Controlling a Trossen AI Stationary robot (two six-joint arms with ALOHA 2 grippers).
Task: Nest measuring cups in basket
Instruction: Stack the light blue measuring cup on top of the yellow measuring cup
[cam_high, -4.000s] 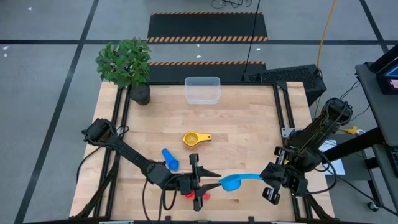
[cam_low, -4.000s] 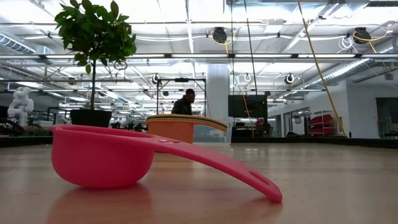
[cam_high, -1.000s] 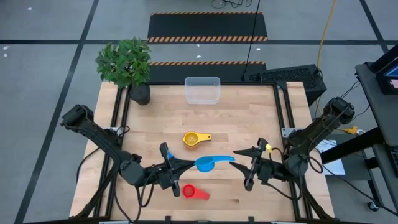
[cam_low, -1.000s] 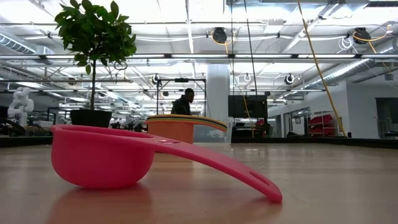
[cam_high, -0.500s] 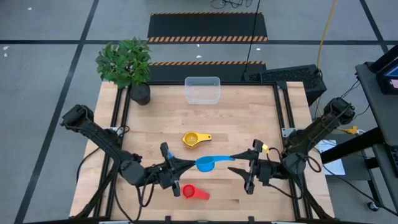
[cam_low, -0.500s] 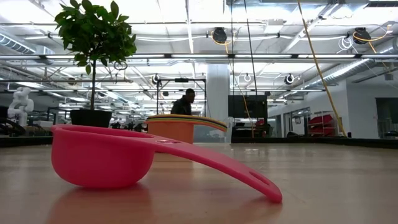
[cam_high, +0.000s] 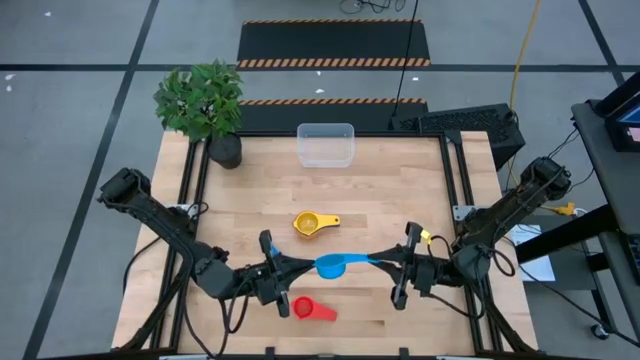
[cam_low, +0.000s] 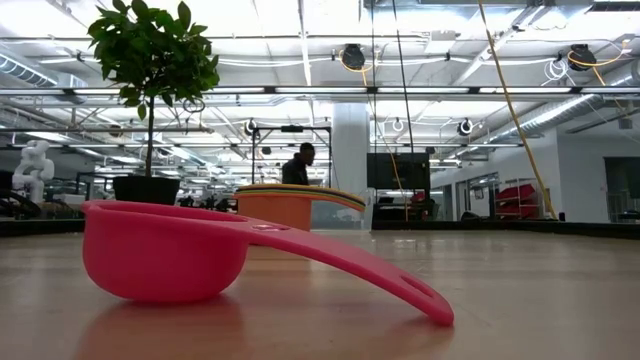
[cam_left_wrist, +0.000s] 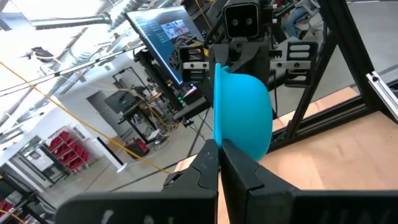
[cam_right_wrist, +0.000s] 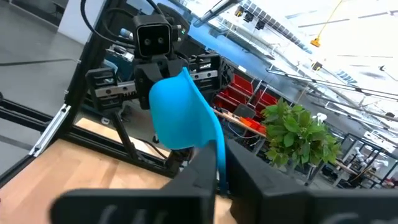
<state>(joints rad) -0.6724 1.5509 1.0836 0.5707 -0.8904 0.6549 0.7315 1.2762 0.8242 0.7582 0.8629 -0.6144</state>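
Note:
A light blue measuring cup (cam_high: 332, 264) hangs above the table's near middle between my two grippers. My left gripper (cam_high: 306, 265) is shut on its bowl side and my right gripper (cam_high: 386, 261) is shut on its handle. A yellow-orange cup (cam_high: 312, 222) stands on its base at mid-table. A red cup (cam_high: 312, 310) lies near the front edge, its bowl and its handle tip (cam_low: 440, 308) on the wood. A dark blue cup (cam_high: 269, 246) peeks out behind my left gripper. The clear basket (cam_high: 326, 144) stands at the far edge. My left gripper pinches the bowl's rim (cam_left_wrist: 217, 135), opposite the handle, between its two fingers. The fingers (cam_left_wrist: 208, 163) come level from the table's left. The cup is clear of the table. My right gripper pinches the flat handle (cam_right_wrist: 218, 148) near its free end between its two fingers (cam_right_wrist: 239, 163). They come about level from the table's right and lie along the handle. The cup is clear of the table.
A potted plant (cam_high: 205, 100) stands at the far left corner, beside the basket. Black frame rails (cam_high: 455, 170) run along the table's left and right sides. Bare wood lies between the yellow-orange cup and the basket.
My right gripper has shut on the light blue cup's handle; its fingers stood apart on either side of it a second ago. The cup has stayed in place, clear of the table, in my left gripper.

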